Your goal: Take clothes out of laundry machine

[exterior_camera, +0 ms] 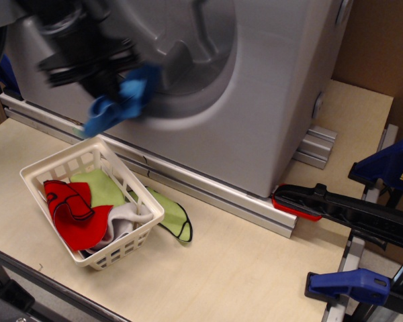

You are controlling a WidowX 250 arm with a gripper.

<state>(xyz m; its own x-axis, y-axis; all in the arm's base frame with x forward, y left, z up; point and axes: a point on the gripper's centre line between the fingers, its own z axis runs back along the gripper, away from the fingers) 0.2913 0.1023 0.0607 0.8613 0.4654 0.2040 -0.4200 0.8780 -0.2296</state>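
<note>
Your blue cloth (119, 102) hangs in the air in front of the laundry machine (255, 100), outside the drum opening and above the far corner of the white basket (124, 251). Its long axis runs on a slant, upper right to lower left, with the lower end pointing down toward the basket and the middle bunched under the gripper (101, 70), the upper end free to its right. The cloth looks soft and floppy, crumpled into folds, though motion blur smears its edges.

The machine is smooth silver-grey plastic with a big round opening; the drum inside shows a raised grey rib. The basket is white slatted plastic, rectangular, with a red black-edged cloth (74, 215) and a lime-green black-edged cloth (168, 213) in it, another green one lying outside it on the pale wooden table (242, 268).

Your gripper is a dark, blurred mass at the upper left. It has hold of the cloth near its middle, but the blur hides the fingers, so you cannot tell how far apart they stand.

At the right lie blue-handled clamps (383, 168) and a black bar with a red tip (342, 209).
</note>
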